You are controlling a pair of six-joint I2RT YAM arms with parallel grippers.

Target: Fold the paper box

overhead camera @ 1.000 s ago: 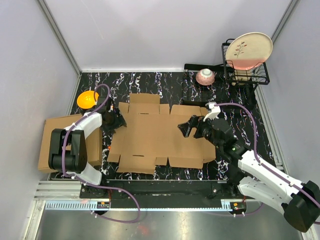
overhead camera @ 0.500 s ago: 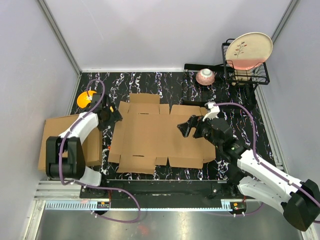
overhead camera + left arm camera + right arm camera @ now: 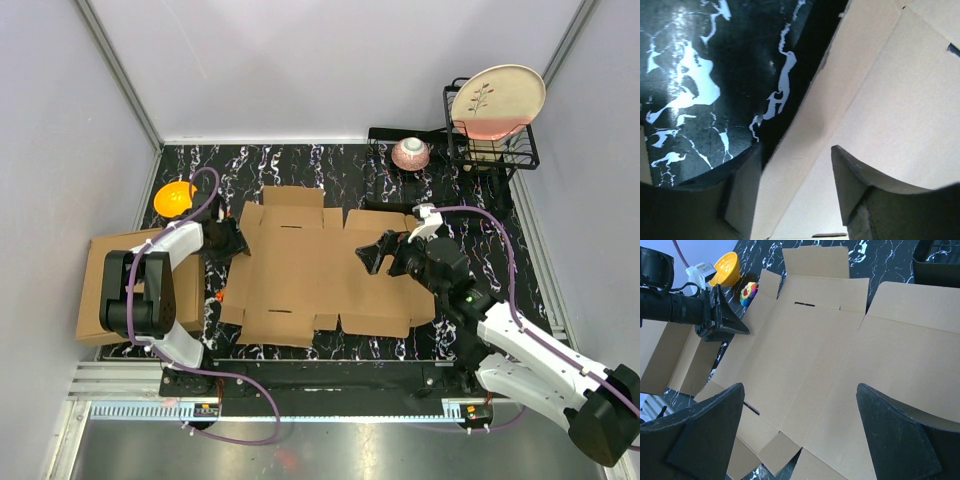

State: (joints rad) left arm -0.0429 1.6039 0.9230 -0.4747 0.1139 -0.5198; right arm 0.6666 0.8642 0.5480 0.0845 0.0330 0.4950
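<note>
I see the paper box (image 3: 300, 270) lying unfolded as a flat sheet in the middle of the black marbled table (image 3: 340, 170), with its flaps spread out to all sides. The left gripper (image 3: 238, 243) is low at the left edge of the sheet. In the left wrist view its fingers (image 3: 855, 195) are apart, and the left flap, a little raised from the table, passes between them. The gap is much wider than the cardboard, so I do not see a grip, and I cannot tell if a finger touches the flap. The right gripper (image 3: 375, 252) hangs over the right half of the sheet, its fingers (image 3: 715, 420) fully spread and holding nothing. A yellow bowl (image 3: 175, 197) stands near the left arm, beside a stack of cardboard (image 3: 95, 290).
</note>
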